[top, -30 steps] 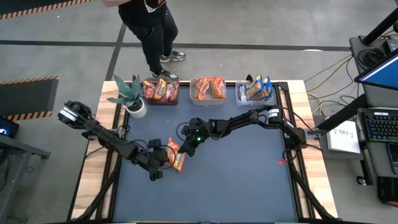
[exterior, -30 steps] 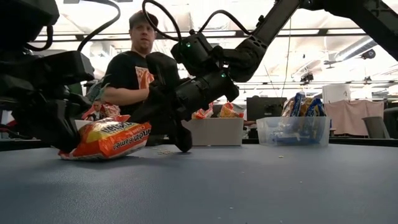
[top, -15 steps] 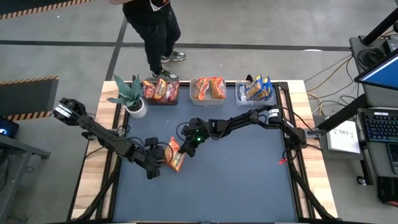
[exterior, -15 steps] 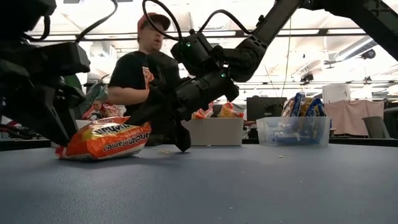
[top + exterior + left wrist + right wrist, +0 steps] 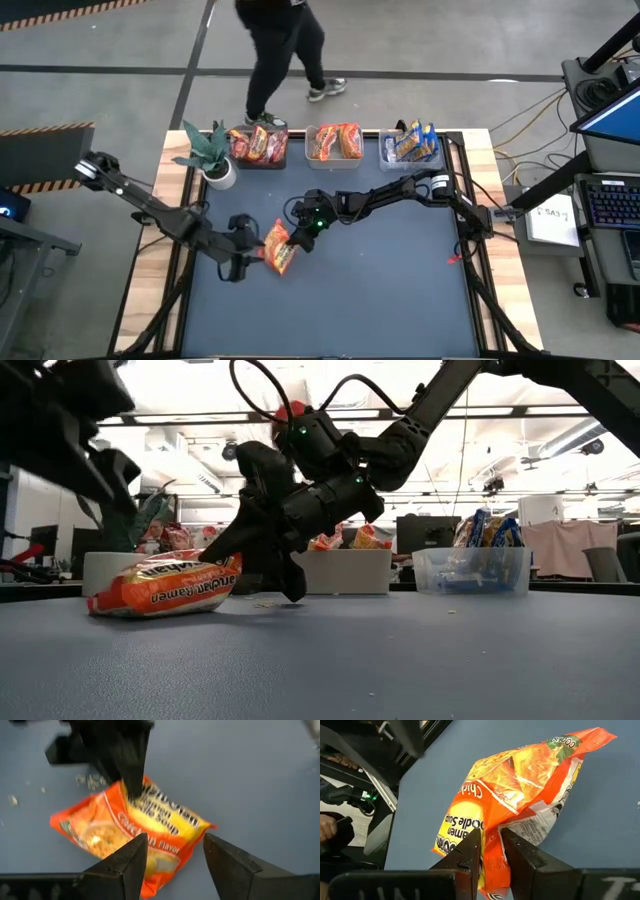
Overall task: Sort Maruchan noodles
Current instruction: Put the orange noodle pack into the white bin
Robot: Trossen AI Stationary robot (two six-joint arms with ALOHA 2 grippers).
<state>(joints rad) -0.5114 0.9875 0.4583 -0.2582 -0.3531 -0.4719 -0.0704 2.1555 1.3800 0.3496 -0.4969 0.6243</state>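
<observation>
The table carried one orange noodle packet left of centre; the right gripper pinched that packet's edge between its fingers; the left gripper stood released, spread just above it.

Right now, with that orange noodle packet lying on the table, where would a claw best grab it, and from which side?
Probably by an edge seam. The orange noodle packet lies flat on the table, so only its thin crinkly rim fits between fingers. The right claw already pinches one edge, while the left claw stands open above. A second grip should come from above, at the opposite free edge.
</observation>
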